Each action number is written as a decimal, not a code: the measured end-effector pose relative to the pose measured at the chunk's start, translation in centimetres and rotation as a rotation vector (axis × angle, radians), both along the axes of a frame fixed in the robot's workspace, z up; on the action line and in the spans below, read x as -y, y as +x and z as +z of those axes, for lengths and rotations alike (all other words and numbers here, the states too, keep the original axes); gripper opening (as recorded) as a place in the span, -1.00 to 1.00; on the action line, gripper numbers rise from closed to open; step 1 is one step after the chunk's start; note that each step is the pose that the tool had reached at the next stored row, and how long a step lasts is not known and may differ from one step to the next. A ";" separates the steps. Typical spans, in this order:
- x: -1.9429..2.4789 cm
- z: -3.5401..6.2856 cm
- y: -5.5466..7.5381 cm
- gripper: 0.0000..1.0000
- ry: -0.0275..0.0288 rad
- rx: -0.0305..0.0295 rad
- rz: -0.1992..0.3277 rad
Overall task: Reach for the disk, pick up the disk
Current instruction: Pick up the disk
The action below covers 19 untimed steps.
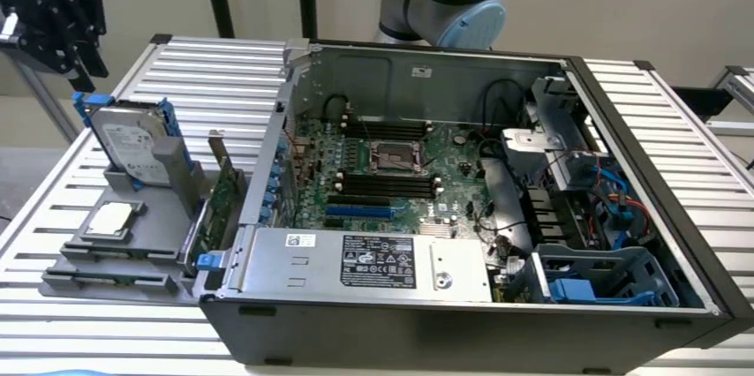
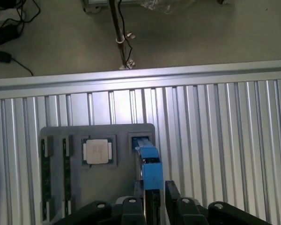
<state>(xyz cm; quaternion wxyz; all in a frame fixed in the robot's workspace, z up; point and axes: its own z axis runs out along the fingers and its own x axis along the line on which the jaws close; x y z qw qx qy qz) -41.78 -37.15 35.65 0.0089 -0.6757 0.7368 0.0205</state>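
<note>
The disk stands on edge in a grey holder at the exterior view's left, its white label facing out and its blue rails along the sides. My black gripper hangs above it, a short gap over its top edge. In the wrist view I look straight down on the disk's blue rail. My gripper is open, and its two fingertips straddle the line of the disk's thin top edge without touching it.
A small square silver chip lies in the holder beside the disk. A green circuit card stands upright between the holder and the open computer case. The ribbed metal table ends close behind the holder.
</note>
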 end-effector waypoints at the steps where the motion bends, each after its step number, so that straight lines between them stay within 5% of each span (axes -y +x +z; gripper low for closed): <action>1: 0.00 -0.09 0.0 -0.28 -0.0002 0.0016 0.003; 5: 0.00 -0.62 -0.1 0.08 -0.0003 0.0105 0.017; 19: -0.21 -3.12 -0.6 0.08 -0.0003 0.0239 0.051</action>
